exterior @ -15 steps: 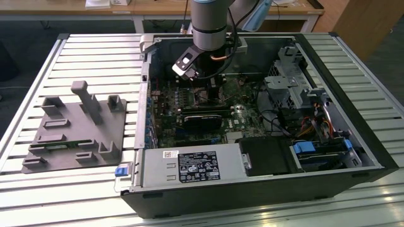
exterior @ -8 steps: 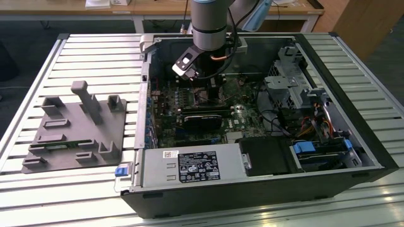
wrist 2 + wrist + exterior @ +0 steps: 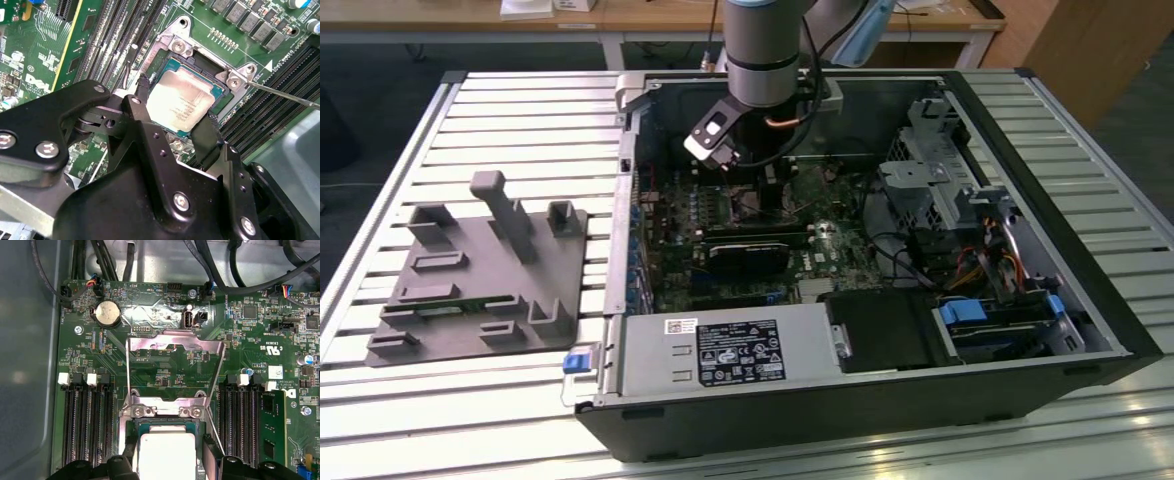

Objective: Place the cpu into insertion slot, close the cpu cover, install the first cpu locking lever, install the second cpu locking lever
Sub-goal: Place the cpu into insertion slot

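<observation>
The cpu [image 3: 182,102] [image 3: 167,450], a small square chip with a pale metal top, lies flat in the insertion slot [image 3: 177,45] [image 3: 162,411] on the green board. My gripper [image 3: 175,107] [image 3: 167,462] straddles it, one black finger [image 3: 142,92] against one edge and the other finger [image 3: 207,135] against the opposite edge. The cpu cover [image 3: 175,342], a silvery frame, stands swung up and away from the slot. A thin wire locking lever [image 3: 285,94] [image 3: 127,375] sticks out unlatched. In the exterior view the gripper [image 3: 742,185] reaches down into the open computer case.
Long black memory slots [image 3: 87,425] [image 3: 240,425] run on both sides of the socket. Cables [image 3: 220,270] hang over the board's far edge. The case wall [image 3: 1041,200], drive cage [image 3: 921,180] and power supply [image 3: 720,350] ring the board. A grey fixture [image 3: 480,270] sits at the exterior view's left.
</observation>
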